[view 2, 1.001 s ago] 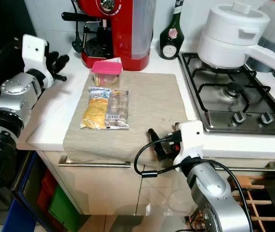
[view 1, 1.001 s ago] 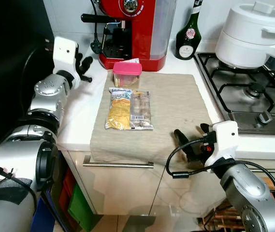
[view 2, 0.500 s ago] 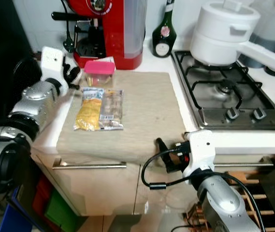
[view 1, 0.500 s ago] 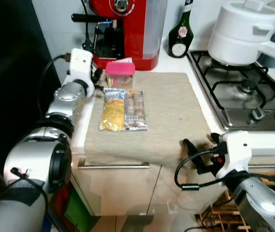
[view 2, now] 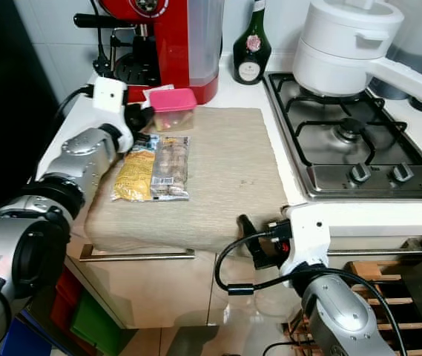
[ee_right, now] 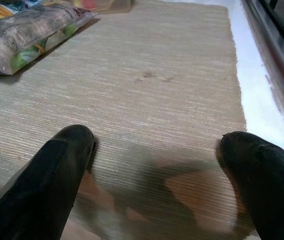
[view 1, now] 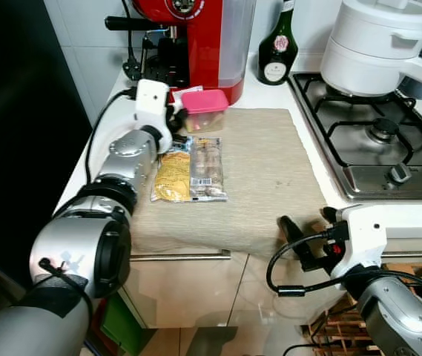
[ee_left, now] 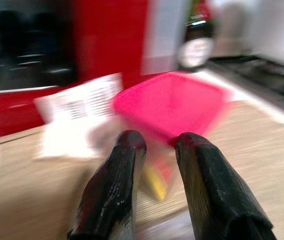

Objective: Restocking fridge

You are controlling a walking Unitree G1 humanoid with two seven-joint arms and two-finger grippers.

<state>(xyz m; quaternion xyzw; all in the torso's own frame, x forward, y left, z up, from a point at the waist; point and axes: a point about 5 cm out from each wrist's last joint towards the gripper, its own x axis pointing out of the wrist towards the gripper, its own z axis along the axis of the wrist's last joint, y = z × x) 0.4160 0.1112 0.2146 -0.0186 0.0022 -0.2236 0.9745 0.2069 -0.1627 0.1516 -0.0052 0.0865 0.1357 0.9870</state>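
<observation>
Pink-lidded container [view 1: 205, 111] blurs beyond the left gripper [ee_left: 154, 145], its fingers slightly parted.

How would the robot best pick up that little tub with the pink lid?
Probably by its clear side walls just under the pink lid, coming in level from the robot's left, where the left gripper already faces it. The pink-lidded tub stands upright and looks narrow enough to fit between the fingers.
</observation>
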